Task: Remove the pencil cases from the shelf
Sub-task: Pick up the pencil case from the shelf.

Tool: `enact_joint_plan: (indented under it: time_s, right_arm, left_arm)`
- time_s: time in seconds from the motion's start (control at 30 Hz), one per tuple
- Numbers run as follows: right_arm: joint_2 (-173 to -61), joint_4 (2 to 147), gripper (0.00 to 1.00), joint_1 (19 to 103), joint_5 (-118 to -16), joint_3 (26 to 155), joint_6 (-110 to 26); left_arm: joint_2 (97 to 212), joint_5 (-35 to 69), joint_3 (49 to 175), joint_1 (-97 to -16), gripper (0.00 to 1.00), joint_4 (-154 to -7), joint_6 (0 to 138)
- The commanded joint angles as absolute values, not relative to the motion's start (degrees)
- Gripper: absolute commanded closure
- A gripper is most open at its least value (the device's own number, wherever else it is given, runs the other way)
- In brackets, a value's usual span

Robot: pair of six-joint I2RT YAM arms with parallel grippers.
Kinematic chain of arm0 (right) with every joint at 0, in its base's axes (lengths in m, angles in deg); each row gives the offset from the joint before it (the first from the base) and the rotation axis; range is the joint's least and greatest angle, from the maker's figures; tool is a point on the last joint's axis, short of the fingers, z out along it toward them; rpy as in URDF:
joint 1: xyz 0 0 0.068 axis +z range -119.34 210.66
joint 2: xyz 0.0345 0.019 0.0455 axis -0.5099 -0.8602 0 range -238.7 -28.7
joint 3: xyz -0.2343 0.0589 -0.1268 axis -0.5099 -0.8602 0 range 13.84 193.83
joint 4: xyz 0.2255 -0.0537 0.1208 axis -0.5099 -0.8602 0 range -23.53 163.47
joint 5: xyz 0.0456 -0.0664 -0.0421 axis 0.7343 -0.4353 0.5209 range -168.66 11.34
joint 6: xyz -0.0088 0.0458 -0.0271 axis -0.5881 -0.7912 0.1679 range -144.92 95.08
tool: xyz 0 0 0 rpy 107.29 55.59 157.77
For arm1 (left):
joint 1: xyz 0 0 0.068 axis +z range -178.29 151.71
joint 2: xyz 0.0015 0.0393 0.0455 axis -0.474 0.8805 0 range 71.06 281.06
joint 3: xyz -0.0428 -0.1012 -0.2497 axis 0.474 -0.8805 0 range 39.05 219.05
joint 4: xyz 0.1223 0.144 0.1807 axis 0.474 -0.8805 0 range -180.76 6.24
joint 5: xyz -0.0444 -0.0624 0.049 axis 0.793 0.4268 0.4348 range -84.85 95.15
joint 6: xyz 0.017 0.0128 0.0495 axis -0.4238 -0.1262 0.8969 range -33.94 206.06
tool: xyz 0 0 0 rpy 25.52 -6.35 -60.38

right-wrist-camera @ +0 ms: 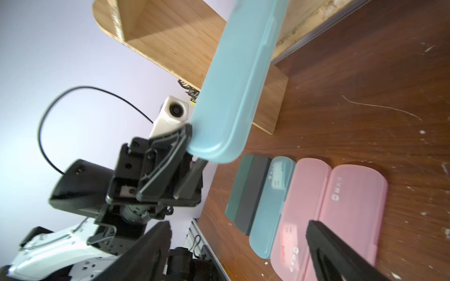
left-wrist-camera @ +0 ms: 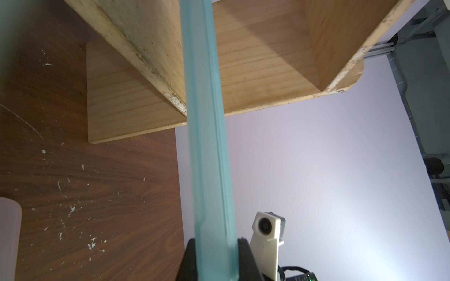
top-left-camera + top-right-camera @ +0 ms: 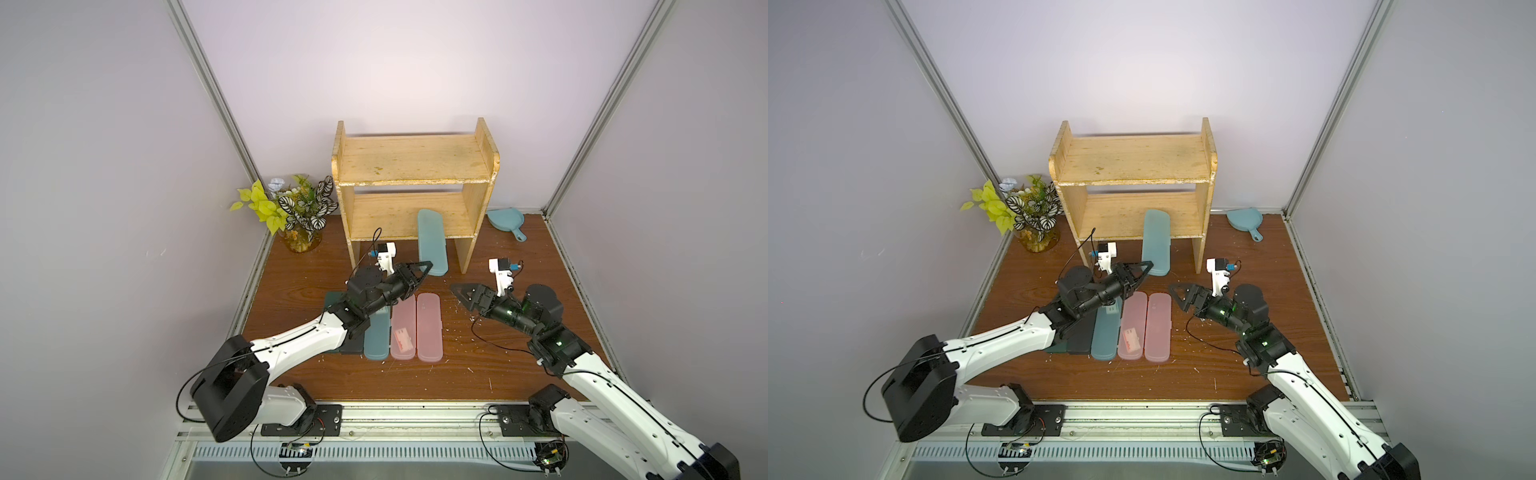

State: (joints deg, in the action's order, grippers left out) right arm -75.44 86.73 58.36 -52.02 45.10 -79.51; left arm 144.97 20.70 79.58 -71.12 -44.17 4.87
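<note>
With its jaws pinched tight on the near end of the last light teal pencil case (image 3: 432, 241), the left end effector (image 3: 424, 269) has the job in hand. One jaw sits on each broad face, as the left wrist view shows edge-on. From that grip the case runs straight away toward the shelf (image 3: 478, 216). Its long axis goes front to back and tilts up, and its far end lies over the lower tier. Whether that end rests on the board, I cannot tell. So the coming move looks like a pull back along that axis, toward the robot, until the far end is off the tier.

The left arm reaches forward, well above the bench, its forearm passing over the row already on the bench (image 3: 519, 365). That row is the dark green case (image 1: 239, 185), the black case (image 1: 255, 192), a teal case (image 1: 272, 206) and two pink cases (image 1: 353, 206), side by side. The right end effector (image 3: 459, 291) hangs with jaws wide apart and empty, beside the row and off to the right of the held case. The upper tier is bare.
</note>
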Motion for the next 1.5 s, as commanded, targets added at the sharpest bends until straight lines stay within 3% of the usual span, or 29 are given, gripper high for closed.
enact_joint_plan:
  time_s: [0.0,0.53,1.0,1.27,1.47]
  right_arm:
    - [-76.8,96.81,0.07,57.86,-47.02,46.93,-84.66]
    - [-86.75,112.58,0.19,57.2,-41.98,48.29,-96.06]
    - [-98.15,123.59,0.33,57.28,-37.62,53.82,-101.81]
    - [-100.51,128.96,0.57,57.28,-36.66,53.54,-105.08]
    - [-99.94,130.17,0.66,57.28,-37.41,51.93,-105.86]
  left_arm:
    - [140.29,23.46,77.35,-70.56,0.95,-41.75,5.67]
    - [125.77,28.72,67.2,-70.57,0.97,-42.6,2.57]
    - [125.9,32.52,67.23,-70.83,0.97,-40.9,2.57]
    - [128.68,34.06,67.61,-70.96,0.97,-37.28,2.04]
    - [130.37,34.06,68.03,-71.01,0.93,-36.05,2.16]
